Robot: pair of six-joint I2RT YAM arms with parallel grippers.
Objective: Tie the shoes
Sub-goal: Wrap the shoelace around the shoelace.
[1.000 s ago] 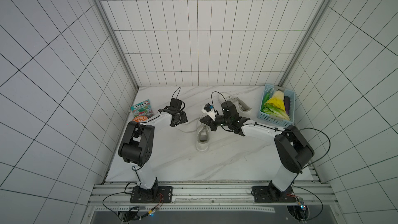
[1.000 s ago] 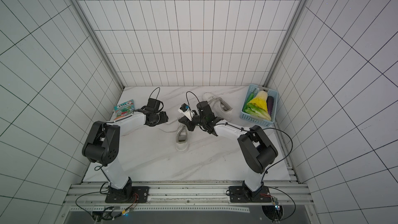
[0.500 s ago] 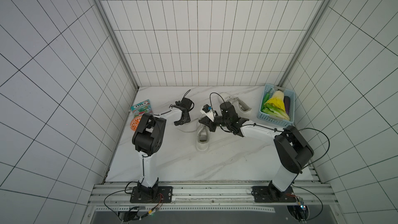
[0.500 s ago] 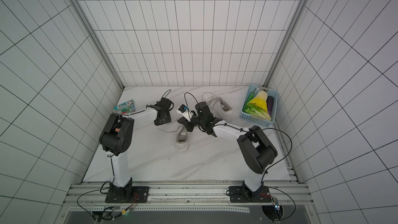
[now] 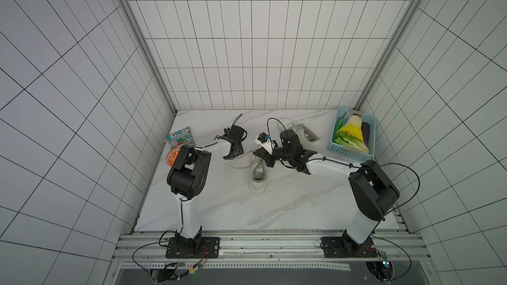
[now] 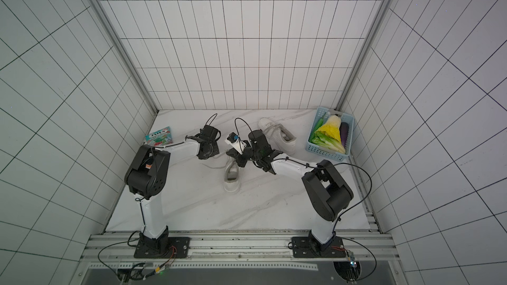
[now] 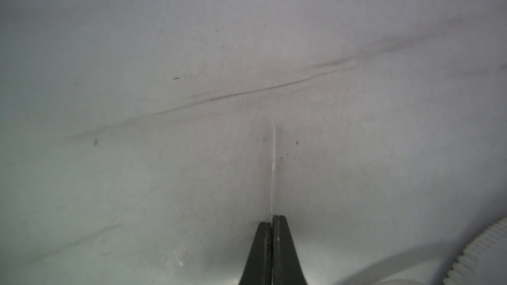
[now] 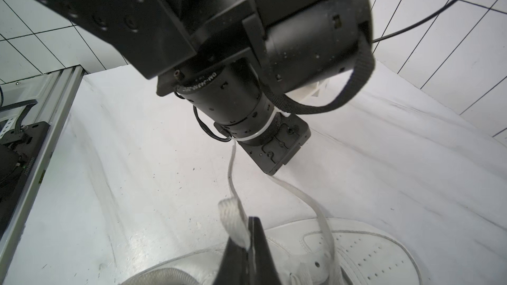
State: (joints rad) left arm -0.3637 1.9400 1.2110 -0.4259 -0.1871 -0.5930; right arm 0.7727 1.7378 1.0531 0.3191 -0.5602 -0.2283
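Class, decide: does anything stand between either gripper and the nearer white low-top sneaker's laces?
Nothing visible does: the right gripper pinches a greyish-white flat lace; the left gripper is shut on a thin white strip, apparently lace.

- One white shoe [image 6: 231, 178], mid-bench [image 6: 192, 209], heel toward the rail.
- Its lace [image 6: 216, 166] trails toward the left tool [image 6: 207, 157].
- Right tool [image 6: 233, 157] over its toe end.
- A second white shoe [image 6: 278, 135], farther back.
- Blue basket [image 6: 327, 153] of vegetables, rear right.
- Picture book [image 6: 160, 136], rear left.
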